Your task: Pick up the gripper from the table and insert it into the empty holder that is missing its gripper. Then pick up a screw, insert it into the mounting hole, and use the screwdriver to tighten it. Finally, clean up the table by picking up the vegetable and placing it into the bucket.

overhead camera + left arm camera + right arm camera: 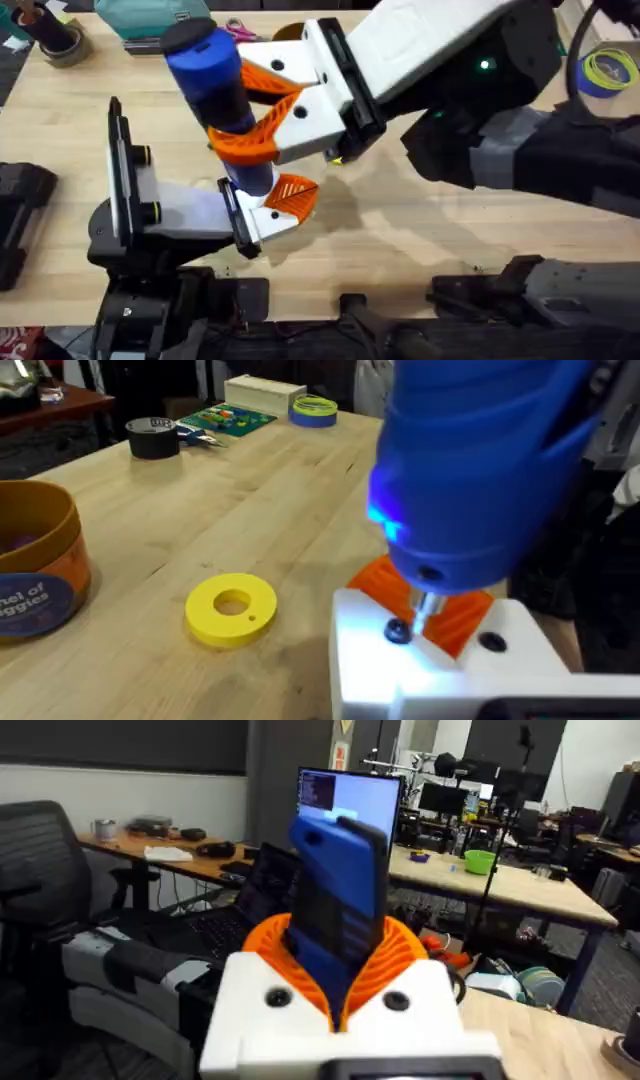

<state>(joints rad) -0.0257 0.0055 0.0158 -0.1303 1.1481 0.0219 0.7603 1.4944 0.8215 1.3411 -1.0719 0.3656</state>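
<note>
**Screw-Tightening Step: Driver Tip at the Mounting Hole**

At the far left of the left wrist view stands the bucket (pixel 35 565), navy outside with a tan-orange rim, on the bare table (pixel 200 500). A flat yellow ring-shaped disc (pixel 231 608) lies near it, well apart from the work area.

In the overhead view the left gripper (pixel 275 205) sits left of centre. Its white holder (pixel 440 670) now carries an orange fingertip, the gripper (pixel 292 193), seated in the bracket. Whether the left arm's own fingers are apart or together cannot be told from these views.

Moving right, the right gripper (pixel 268 108) reaches across the middle. Its orange ribbed fingers (pixel 262 140) are clamped on the body of the blue screwdriver (pixel 215 75), which it holds roughly upright over the holder. The right wrist view confirms the hold: the blue body rises between the two orange pads (pixel 405 950).

In the left wrist view the metal tip meets a dark screw (pixel 398 631) sitting in the mounting hole on the holder's face, and a blue light glows on the driver body.

Judgement: insertion appears complete and tightening is the step in hand. The next move calls for keeping the driver in line with the screw under steady downward pressure, then lifting it straight off. The vegetable clean-up is not yet done.
</note>
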